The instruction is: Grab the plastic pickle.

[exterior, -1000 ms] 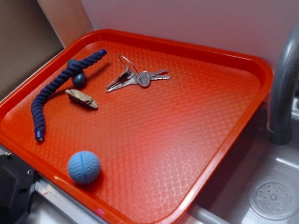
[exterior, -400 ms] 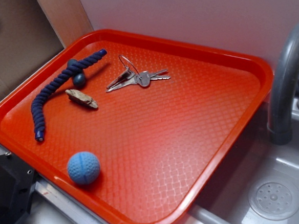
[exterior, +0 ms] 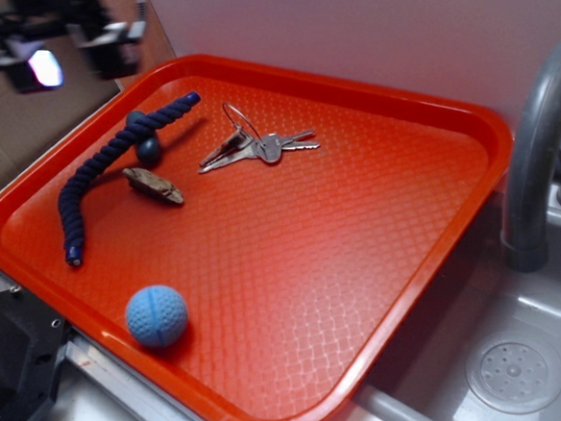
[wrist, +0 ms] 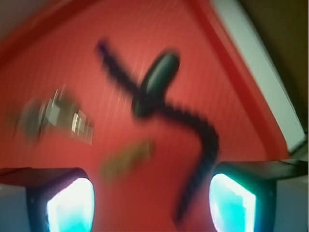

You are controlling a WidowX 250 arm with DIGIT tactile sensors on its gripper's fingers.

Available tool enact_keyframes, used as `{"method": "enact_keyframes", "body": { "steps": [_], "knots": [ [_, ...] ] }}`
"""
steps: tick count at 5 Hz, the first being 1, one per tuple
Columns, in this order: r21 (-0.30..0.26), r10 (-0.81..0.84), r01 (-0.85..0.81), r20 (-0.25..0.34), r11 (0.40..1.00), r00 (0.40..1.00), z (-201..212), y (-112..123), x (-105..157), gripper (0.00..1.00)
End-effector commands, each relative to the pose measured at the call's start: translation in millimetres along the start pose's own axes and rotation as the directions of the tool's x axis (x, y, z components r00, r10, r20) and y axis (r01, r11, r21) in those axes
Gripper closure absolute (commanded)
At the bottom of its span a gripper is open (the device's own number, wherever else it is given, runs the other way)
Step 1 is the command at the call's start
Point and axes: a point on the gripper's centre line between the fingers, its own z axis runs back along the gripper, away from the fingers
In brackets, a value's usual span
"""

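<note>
Robot end effector (exterior: 64, 38) hovering above the far left corner of an orange tray (exterior: 390, 261), with the plastic pickle (exterior: 145, 143) below it.

The pickle, a small dark blue-green oblong, lies in the far left part of the tray, tucked against and partly under a navy braided rope (exterior: 95, 170); a brown wood-like sliver (exterior: 153, 185) sits just near of it, keys (exterior: 257, 147) to its right, a light blue ball (exterior: 157, 315) well apart at the near edge. In the blurred wrist view the pickle (wrist: 155, 83) sits ahead of the end effector and roughly centred between the two fingers (wrist: 67, 205), its long axis running diagonally, crossed by the rope (wrist: 195, 140). The fingers stand wide apart, holding and touching nothing.
</note>
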Motion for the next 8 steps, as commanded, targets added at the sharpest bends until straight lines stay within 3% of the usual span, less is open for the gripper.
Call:
{"method": "enact_keyframes", "body": {
  "steps": [1,3,6,7,8],
  "knots": [
    [0.003,0.324,-0.324,0.001,0.946,0.946,-47.5,8.6,21.5,0.00],
    [0.066,0.284,-0.282,-0.017,0.957,0.959,-76.6,1.3,10.0,0.00],
    [0.145,0.199,-0.191,-0.044,0.971,0.979,-100.3,10.8,-9.7,0.00],
    [0.087,0.123,-0.118,-0.061,0.989,0.990,-88.1,9.5,-17.2,0.00],
    [-0.037,0.011,-0.013,-0.063,0.999,0.998,-41.8,3.7,-21.3,0.00]
  ]
}}
